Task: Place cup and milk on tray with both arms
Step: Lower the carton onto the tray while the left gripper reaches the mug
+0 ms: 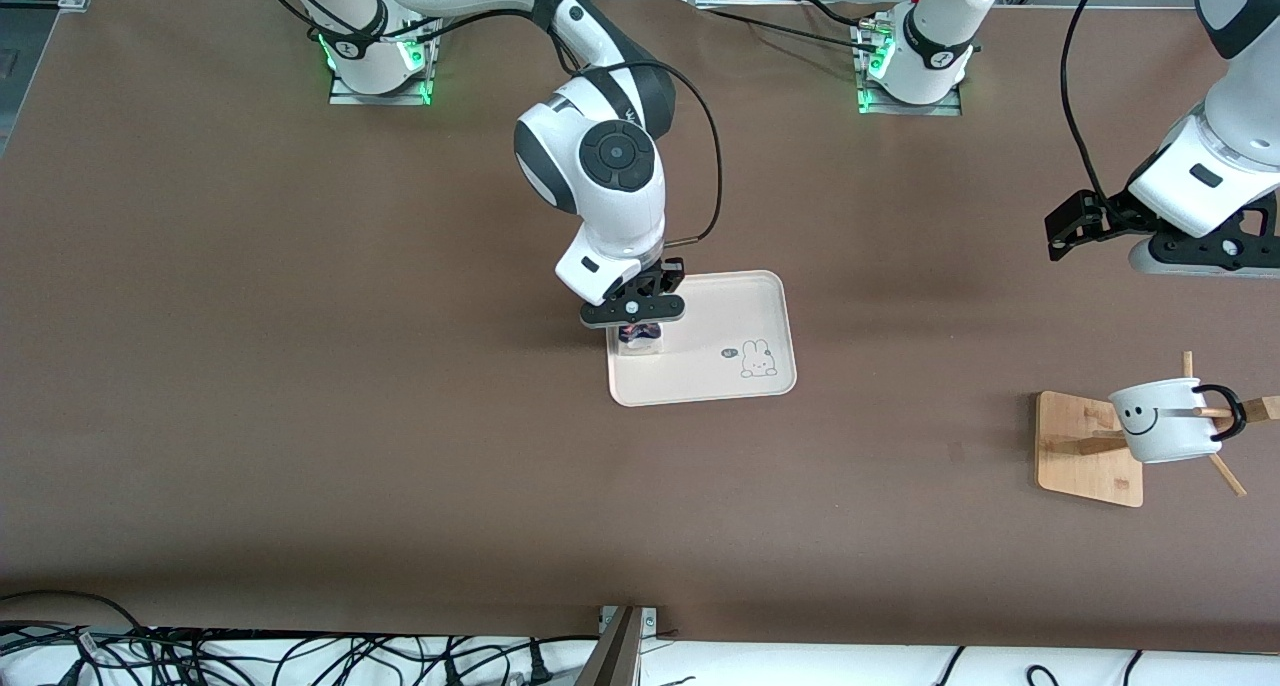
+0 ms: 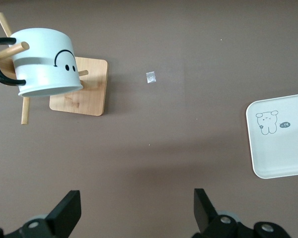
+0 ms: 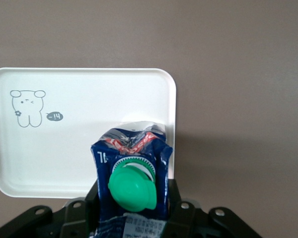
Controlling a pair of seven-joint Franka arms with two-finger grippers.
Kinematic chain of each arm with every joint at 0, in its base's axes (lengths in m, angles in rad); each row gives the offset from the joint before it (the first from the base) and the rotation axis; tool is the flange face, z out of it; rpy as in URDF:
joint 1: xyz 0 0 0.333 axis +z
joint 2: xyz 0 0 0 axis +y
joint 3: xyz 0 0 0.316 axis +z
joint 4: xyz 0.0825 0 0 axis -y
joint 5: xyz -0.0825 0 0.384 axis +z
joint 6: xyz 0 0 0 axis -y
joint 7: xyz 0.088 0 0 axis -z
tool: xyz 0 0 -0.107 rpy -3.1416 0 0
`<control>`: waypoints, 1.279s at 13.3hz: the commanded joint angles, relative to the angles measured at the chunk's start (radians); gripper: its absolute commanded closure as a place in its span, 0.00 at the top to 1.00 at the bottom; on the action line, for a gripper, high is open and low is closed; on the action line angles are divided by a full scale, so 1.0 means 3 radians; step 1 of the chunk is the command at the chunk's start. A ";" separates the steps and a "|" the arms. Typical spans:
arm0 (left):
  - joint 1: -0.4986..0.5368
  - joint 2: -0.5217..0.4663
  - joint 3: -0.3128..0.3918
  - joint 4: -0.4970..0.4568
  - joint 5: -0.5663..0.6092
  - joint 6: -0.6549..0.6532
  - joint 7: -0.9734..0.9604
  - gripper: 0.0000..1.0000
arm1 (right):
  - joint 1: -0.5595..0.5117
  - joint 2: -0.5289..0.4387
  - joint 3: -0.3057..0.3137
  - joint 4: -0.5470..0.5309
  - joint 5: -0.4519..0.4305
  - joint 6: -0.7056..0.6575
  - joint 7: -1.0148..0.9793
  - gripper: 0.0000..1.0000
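Right gripper (image 1: 638, 328) pinches the milk carton (image 3: 131, 178) over the tray (image 1: 745, 306); left gripper (image 2: 136, 210) spread, waiting above bare table near mug (image 1: 1165, 421) on wooden rack (image 1: 1085, 456)

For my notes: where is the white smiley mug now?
In the front view, the white smiley mug hangs on the wooden rack toward the left arm's end of the table, apart from the cream tray.

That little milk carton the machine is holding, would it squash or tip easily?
Probably a bit soft: the milk carton looks creased near its top where the right tool is shut on it. It is small, so likely light. Standing upright on the tray, its narrow base might tip if nudged.
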 commanded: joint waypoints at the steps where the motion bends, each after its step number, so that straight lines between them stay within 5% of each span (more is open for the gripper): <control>1: -0.0006 0.0417 0.0011 0.0474 -0.0043 -0.0112 0.0029 1.00 | 0.0031 0.0034 -0.0033 0.0078 -0.0057 -0.0041 0.0020 0.54; 4: 0.0020 0.0755 0.0032 0.0843 -0.0017 -0.0184 0.0059 1.00 | 0.0031 0.0034 -0.0033 0.0073 -0.0098 -0.0031 0.0035 0.59; 5: 0.0035 0.0771 0.0042 0.0844 -0.0027 -0.0184 0.0060 1.00 | 0.0036 0.0034 -0.0033 0.0068 -0.0098 -0.0031 0.0066 0.88; 6: 0.0066 0.0777 0.0047 0.0809 -0.0048 -0.0159 -0.0021 1.00 | 0.0036 0.0029 -0.0033 0.0073 -0.0093 -0.0031 0.0071 1.00; 10: 0.0142 0.0563 0.0042 0.0361 -0.0053 0.0157 -0.0833 1.00 | 0.0036 -0.0057 -0.0033 0.0103 -0.0073 -0.0056 0.0240 1.00; 14: 0.0285 0.0021 0.0037 -0.0718 -0.0053 0.1357 -0.1198 1.00 | -0.0065 -0.0384 -0.0090 0.0103 -0.0068 -0.0388 0.0235 1.00; 17: 0.0459 -0.0037 0.0022 -0.1170 -0.0068 0.2395 -0.1208 1.00 | -0.0336 -0.0686 -0.0100 0.0073 -0.0047 -0.0735 -0.0096 1.00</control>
